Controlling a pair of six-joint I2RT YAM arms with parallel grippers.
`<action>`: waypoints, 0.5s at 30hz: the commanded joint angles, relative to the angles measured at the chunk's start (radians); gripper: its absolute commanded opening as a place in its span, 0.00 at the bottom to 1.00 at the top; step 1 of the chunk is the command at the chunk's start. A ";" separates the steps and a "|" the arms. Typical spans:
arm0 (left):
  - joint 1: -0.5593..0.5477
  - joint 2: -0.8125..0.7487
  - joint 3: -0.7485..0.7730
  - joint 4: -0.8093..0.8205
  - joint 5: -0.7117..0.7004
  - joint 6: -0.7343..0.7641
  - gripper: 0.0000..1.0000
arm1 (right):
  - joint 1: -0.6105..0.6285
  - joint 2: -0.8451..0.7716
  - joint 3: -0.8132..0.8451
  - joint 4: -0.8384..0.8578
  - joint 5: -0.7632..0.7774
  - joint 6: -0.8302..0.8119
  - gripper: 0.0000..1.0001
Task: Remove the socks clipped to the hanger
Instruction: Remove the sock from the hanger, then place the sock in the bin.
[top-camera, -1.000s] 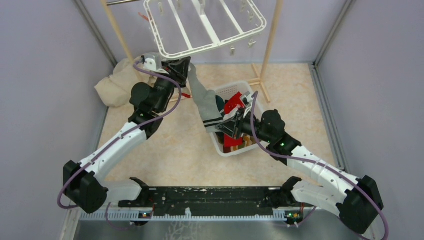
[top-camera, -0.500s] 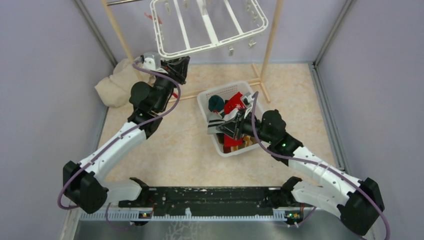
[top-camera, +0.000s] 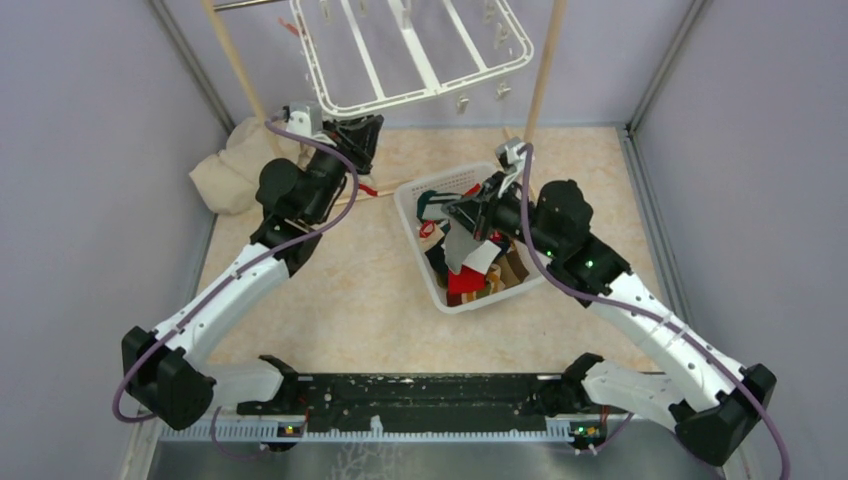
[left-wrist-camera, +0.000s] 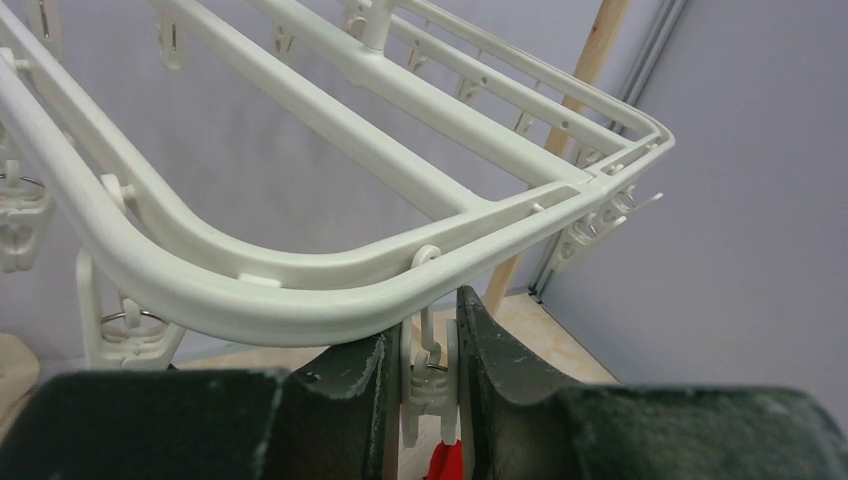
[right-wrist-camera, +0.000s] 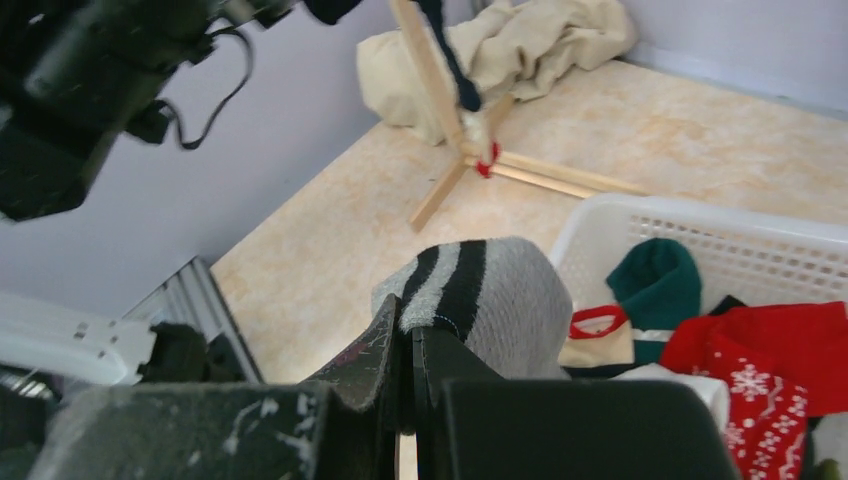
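Under the hanger (left-wrist-camera: 300, 290), left end effector (left-wrist-camera: 424, 350) tight on clip (left-wrist-camera: 426, 388); right end effector (right-wrist-camera: 410, 345) tight on grey sock (right-wrist-camera: 495, 290) — red sock (left-wrist-camera: 445, 462) half-hidden.

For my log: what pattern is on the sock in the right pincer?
Grey with dark stripes; the sock, in the right pincer, shows best in the right wrist view.

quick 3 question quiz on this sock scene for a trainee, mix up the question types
1. True or false: the right gripper holds a red sock.
2. What sits between the fingers of the left gripper? A: a hanger clip. B: a wooden pole. C: a sock.
3. Fill in: in the top view, the grey striped sock hangs over the white ____.
Key: 1 false, it grips the grey striped sock. 2 A. 3 basket.
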 joint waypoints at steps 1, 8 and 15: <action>0.002 0.019 0.054 -0.023 0.068 -0.030 0.26 | -0.058 0.088 0.130 -0.059 0.050 -0.050 0.00; 0.000 0.056 0.101 -0.038 0.167 -0.055 0.50 | -0.098 0.148 0.192 -0.084 0.046 -0.053 0.00; -0.013 0.105 0.131 -0.045 0.213 -0.086 0.52 | -0.129 0.150 0.195 -0.114 0.025 -0.050 0.00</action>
